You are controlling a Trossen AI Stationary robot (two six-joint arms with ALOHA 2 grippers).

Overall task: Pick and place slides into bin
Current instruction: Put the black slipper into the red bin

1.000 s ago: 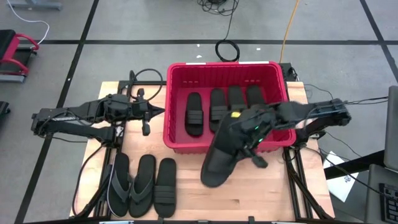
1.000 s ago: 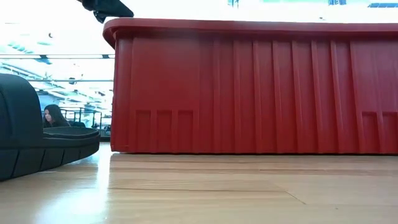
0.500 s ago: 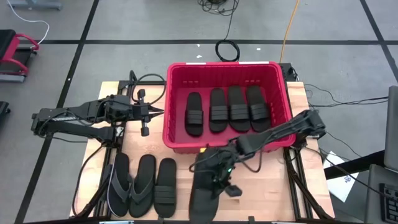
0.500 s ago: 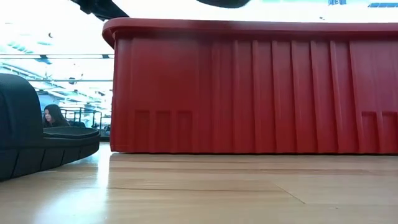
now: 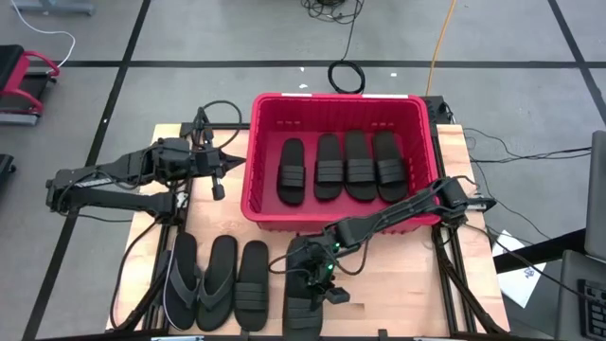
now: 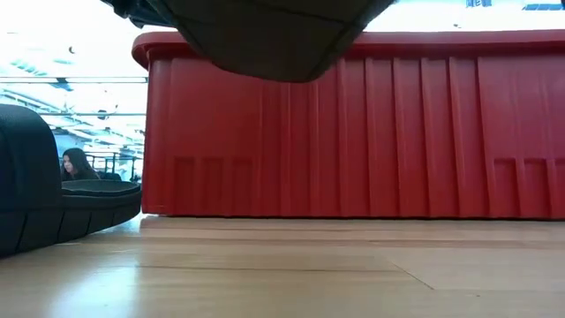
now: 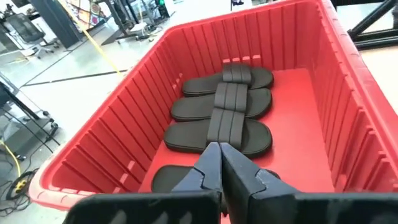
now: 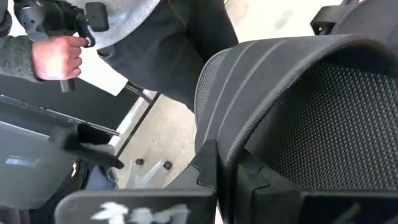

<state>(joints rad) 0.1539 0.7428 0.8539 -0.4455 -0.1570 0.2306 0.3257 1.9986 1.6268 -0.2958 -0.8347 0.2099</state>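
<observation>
The red bin (image 5: 258,106) stands at the table's far middle with several black slides (image 5: 345,166) lying flat in it side by side. Three more slides (image 5: 216,282) lie in a row at the near left. My right gripper (image 5: 323,268) is shut on another slide (image 5: 305,301) near the table's front, right of that row. The low view shows this slide's underside (image 6: 265,40) hanging above the wood. My left gripper (image 7: 221,167) is shut beside the bin's left rim (image 5: 246,156), pointing over it. My right gripper pinches the slide's ribbed band (image 8: 231,134) at its edge between the two fingers. The arm reaches in from the table's right, and the fingers slant downward. The slide hangs clear of the table, its length running toward the near edge.
My right arm (image 5: 407,210) passes by the bin's near right corner. A person's hand (image 8: 57,57) holding a device shows past the held slide. Another person (image 6: 78,164) sits far behind the table. Bare wood (image 5: 398,294) lies at the near right.
My right gripper has carried the slide from above the bin's near wall toward the table's near edge and down, tipping lower as it went. The slide now hangs low beside the row of three. The bin has slid a little toward the table's left edge.
</observation>
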